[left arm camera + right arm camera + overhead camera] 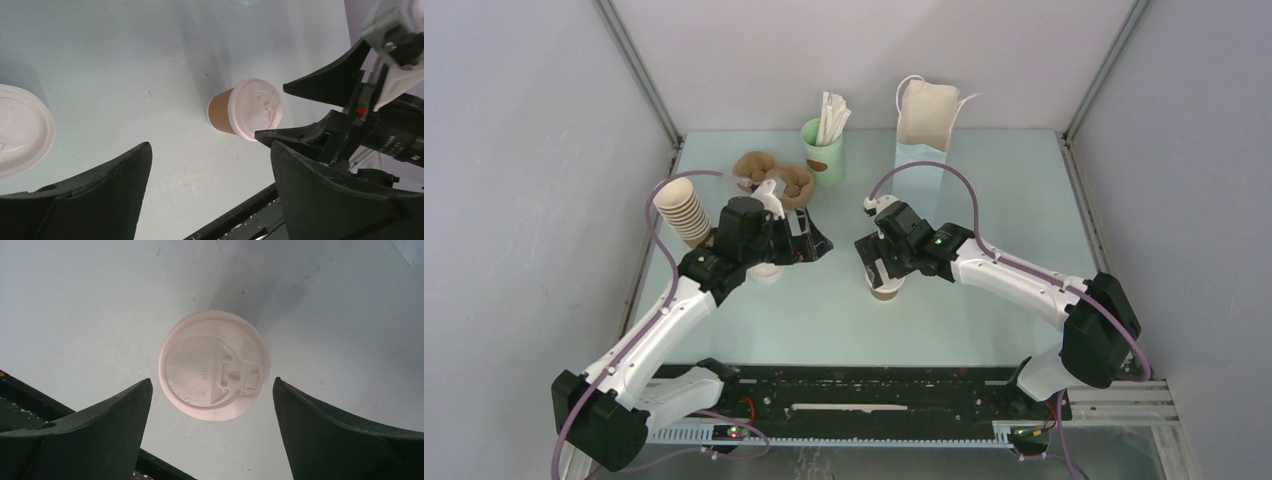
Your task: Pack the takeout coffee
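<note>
Presently, with the right gripper (211,382) spread directly above the takeout coffee (244,116), which stands midway between the bench's side edges, the jaws should be lowered evenly below the lid (214,365) and closed gently.

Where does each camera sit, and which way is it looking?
Top external: high behind the arms, looking down at the pale table; white left arm and right arm show.
Left wrist: on the left arm, looking sideways at the small brown paper cup with a white plastic lid; its own black fingers show.
Right wrist: straight above that cup, looking down; its black fingers flank it.
Shared: all three see the cup.
</note>
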Tool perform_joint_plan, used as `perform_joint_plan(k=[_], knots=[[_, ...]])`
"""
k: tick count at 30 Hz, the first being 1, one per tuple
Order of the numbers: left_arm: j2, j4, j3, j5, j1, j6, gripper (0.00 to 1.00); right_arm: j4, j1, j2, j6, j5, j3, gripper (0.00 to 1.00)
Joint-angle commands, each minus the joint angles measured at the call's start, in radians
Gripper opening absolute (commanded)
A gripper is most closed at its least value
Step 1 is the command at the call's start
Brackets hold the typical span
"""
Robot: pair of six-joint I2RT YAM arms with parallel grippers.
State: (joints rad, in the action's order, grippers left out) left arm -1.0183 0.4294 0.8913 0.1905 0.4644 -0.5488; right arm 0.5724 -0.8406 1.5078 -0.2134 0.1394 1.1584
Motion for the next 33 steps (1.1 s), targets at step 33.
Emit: perform_joint_plan(k=[33], knots=[[0.035,-0.018,-0.032,-0.011,-0.004,0.004,0.95,0.046,-0.072,0.046,0.042,0.138,0.096,1.00]])
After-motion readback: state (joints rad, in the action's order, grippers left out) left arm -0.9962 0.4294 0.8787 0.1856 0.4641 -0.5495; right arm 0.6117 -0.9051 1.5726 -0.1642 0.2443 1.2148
